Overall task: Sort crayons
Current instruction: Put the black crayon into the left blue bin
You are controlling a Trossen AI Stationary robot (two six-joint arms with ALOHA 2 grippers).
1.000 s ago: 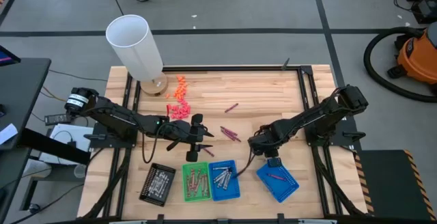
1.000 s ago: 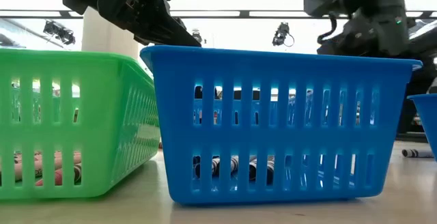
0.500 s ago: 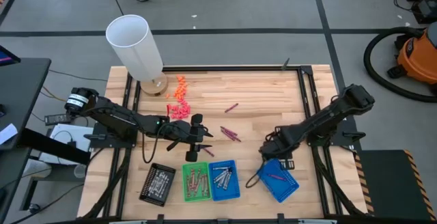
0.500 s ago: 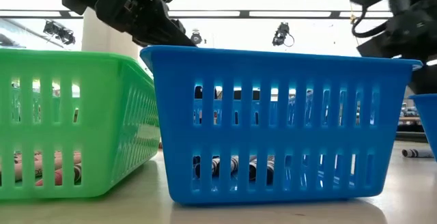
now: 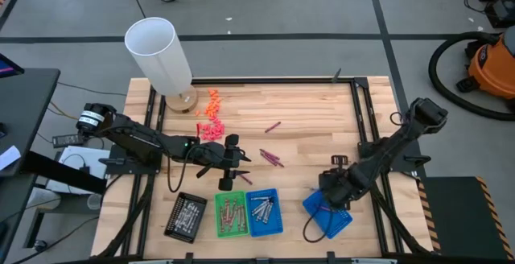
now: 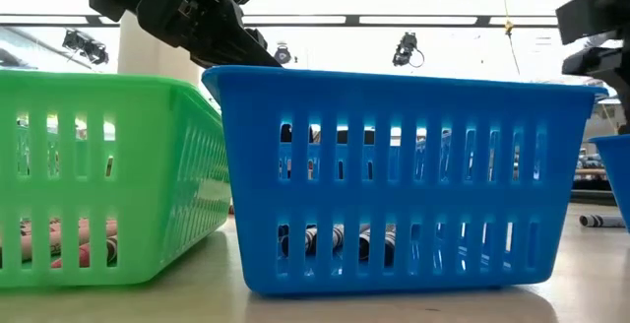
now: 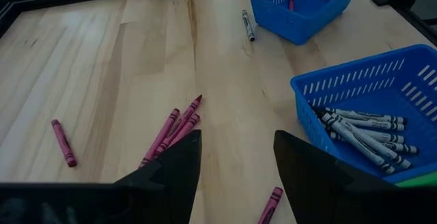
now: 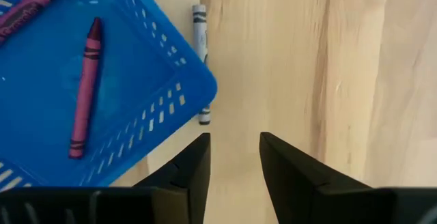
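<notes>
**Two Empty Claws, Loose Crayons Left on the Table**

Found the right claw low over bare table, just off the corner of the outer blue tray, fingers parted narrowly and holding nothing. Spotted a grey crayon straight ahead of that claw, flat on the wood along the tray's wall, just beside it and perhaps touching. Noted two magenta crayons already inside the tray, off to the claw's side.

Found the left claw over mid-table, jaws part open, also empty. Saw a magenta cluster of several sticks just ahead of its fingertips, overlapping and touching one another. Saw a lone magenta stick well apart to one side, and another close under the claw. Counted a bundle of grey crayons in the second blue tray, beside that claw, and red-brown ones in the green tray next to it.

Judged the crayons light, stiff and waxy: likely to roll on the wood, slip from a loose pinch, or snap under a hard one. Judged the paper-wrapped middle the best place to grip, fingers across the stick's length. Expected trouble with the cluster: easy to catch two sticks at once. Reckoned the grey one awkward too, with little finger room on the tray's side.
</notes>
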